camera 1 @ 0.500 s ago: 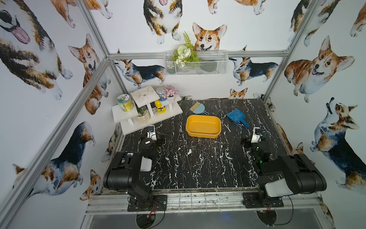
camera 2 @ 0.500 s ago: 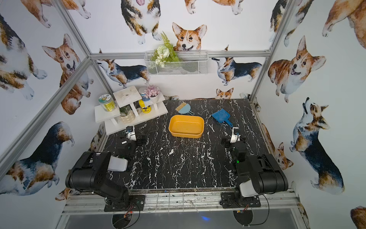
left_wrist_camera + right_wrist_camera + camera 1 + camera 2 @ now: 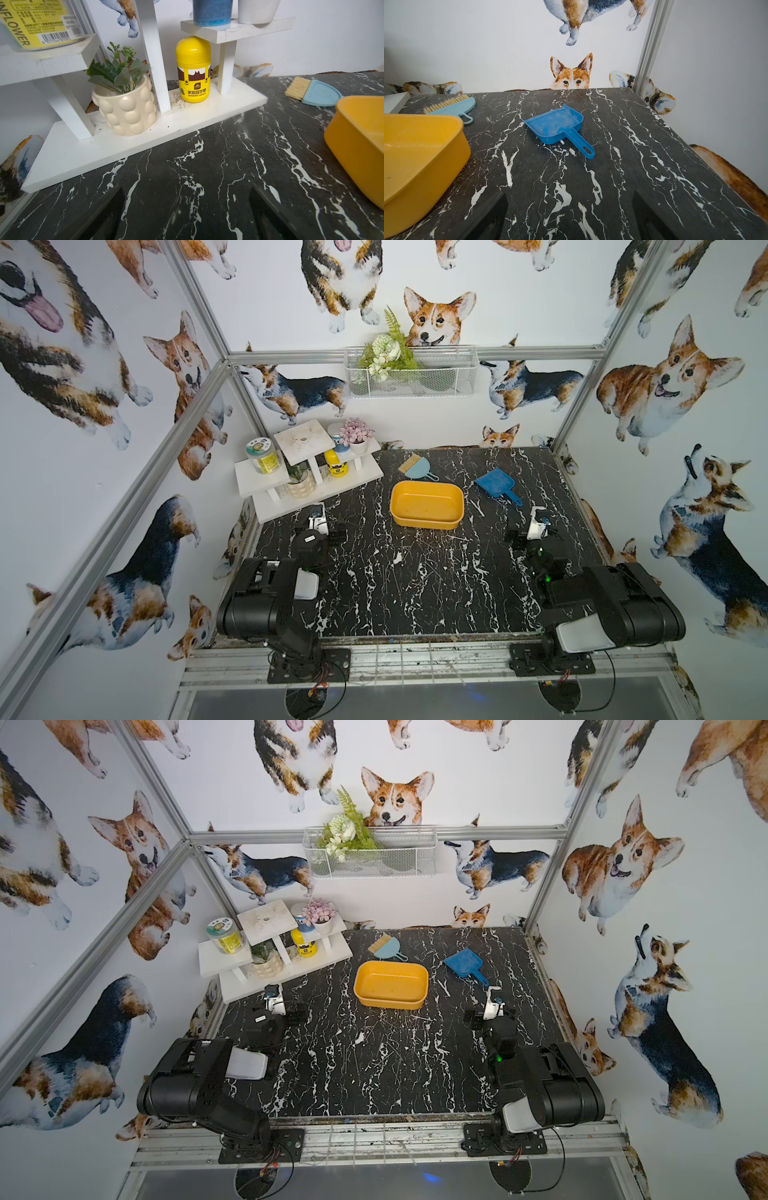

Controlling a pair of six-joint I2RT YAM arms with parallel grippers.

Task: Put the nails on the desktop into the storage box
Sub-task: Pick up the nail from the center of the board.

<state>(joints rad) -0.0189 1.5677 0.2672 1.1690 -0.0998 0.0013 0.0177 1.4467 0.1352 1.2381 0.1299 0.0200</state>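
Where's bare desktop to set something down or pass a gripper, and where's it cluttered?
Bare: the desktop strip between the white shelf and the storage box; the far corner behind the blue dustpan. Crowded: nails litter the middle, in front of the box; the brush lies close behind it.

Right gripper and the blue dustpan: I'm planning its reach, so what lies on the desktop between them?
Nothing: the right wrist view shows only bare, veined desktop between the open right gripper and the blue dustpan.

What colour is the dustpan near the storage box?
Bright blue. The dustpan shows best in the right wrist view.
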